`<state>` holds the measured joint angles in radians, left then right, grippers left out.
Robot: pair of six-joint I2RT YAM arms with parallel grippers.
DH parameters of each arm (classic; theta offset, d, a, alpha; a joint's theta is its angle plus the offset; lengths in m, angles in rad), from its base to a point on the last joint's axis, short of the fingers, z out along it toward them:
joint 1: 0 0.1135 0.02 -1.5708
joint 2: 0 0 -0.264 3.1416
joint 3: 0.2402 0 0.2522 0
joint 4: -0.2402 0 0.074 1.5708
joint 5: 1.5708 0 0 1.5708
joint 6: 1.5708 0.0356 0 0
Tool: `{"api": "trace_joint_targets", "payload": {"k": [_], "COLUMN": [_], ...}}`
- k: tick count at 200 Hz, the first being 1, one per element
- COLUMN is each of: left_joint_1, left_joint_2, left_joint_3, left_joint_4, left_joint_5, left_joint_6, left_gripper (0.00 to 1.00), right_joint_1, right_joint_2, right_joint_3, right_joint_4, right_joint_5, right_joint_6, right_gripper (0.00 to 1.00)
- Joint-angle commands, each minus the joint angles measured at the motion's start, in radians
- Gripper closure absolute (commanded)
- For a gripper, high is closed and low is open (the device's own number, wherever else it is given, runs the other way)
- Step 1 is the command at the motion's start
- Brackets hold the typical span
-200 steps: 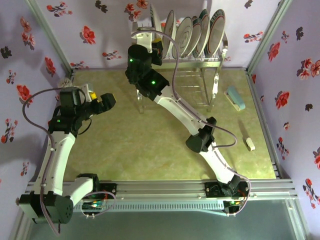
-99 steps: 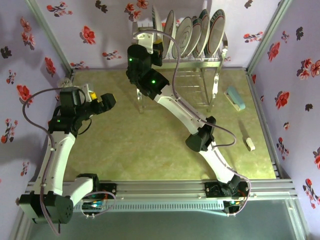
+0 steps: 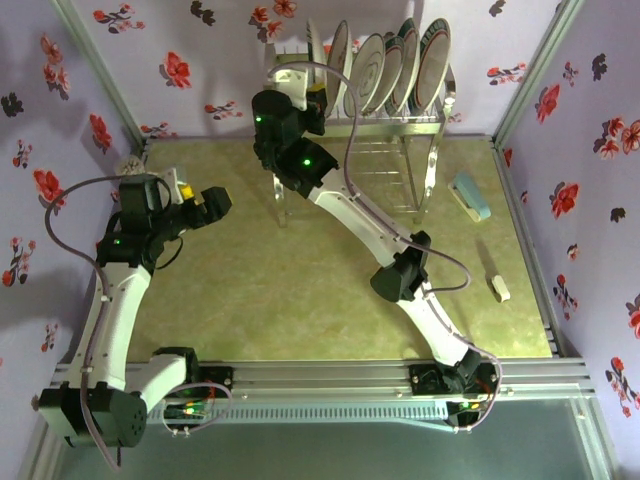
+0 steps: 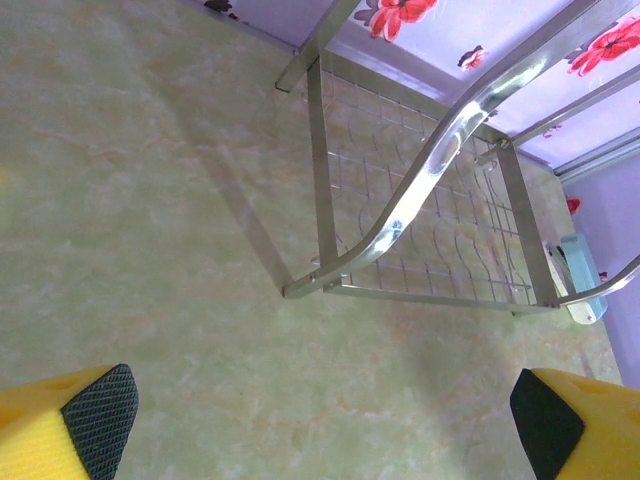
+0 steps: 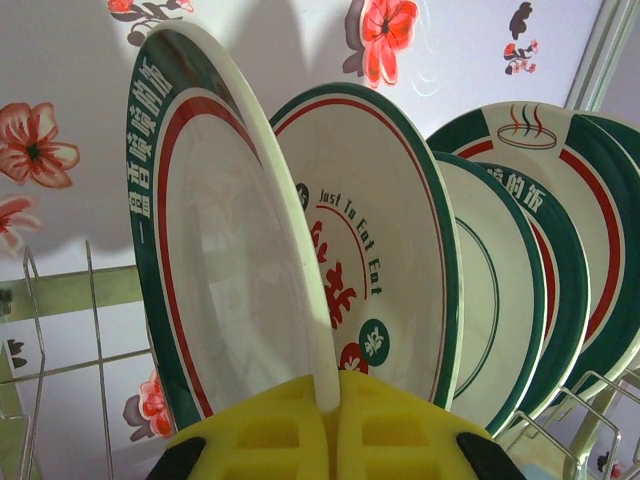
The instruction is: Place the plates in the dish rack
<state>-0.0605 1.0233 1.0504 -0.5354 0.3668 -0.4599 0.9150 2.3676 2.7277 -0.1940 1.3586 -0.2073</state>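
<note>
The right gripper [image 5: 330,432], jaws clamped on the rim of a green-and-red banded plate [image 5: 215,270], holds it on edge at the left end of the dish rack [image 3: 400,122]. The plate rises straight out of the jaws, face-on to the racked plates [image 5: 480,290] just beside it. The left gripper [image 4: 320,412], farther from the rack, hangs with its jaws wide and empty.

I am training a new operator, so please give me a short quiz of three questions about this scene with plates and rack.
1. True or false: the left gripper is open.
2. What does the right gripper pinch? A) a plate by its rim B) a rack leg C) a cable
3. Fill in: the plates in the dish rack stand ___.
Key: 1 true; 2 A; 3 upright, on edge.
</note>
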Motion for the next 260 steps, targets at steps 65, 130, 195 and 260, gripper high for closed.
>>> {"api": "trace_joint_targets", "payload": {"k": [65, 130, 195, 260], "left_joint_1": [0.008, 0.009, 0.008, 0.008], "left_joint_2": [-0.011, -0.012, -0.013, -0.015], "left_joint_3": [-0.010, -0.009, -0.008, -0.002], "left_joint_4": [-0.002, -0.002, 0.003, 0.002], "left_joint_5": [0.014, 0.013, 0.014, 0.017], "left_joint_6": [0.015, 0.009, -0.005, -0.016], "left_gripper": [0.00, 0.00, 0.00, 0.00], "right_joint_1": [0.003, 0.005, 0.028, 0.054], "right_joint_2": [-0.019, -0.045, -0.082, -0.142], "right_joint_3": [0.027, 0.011, -0.002, -0.029], "right_joint_4": [-0.021, -0.033, -0.029, -0.025], "right_joint_5": [-0.010, -0.026, -0.032, -0.035], "right_joint_6": [0.070, 0.094, 0.091, 0.089], "right_gripper": [0.81, 0.78, 0.72, 0.71]}}
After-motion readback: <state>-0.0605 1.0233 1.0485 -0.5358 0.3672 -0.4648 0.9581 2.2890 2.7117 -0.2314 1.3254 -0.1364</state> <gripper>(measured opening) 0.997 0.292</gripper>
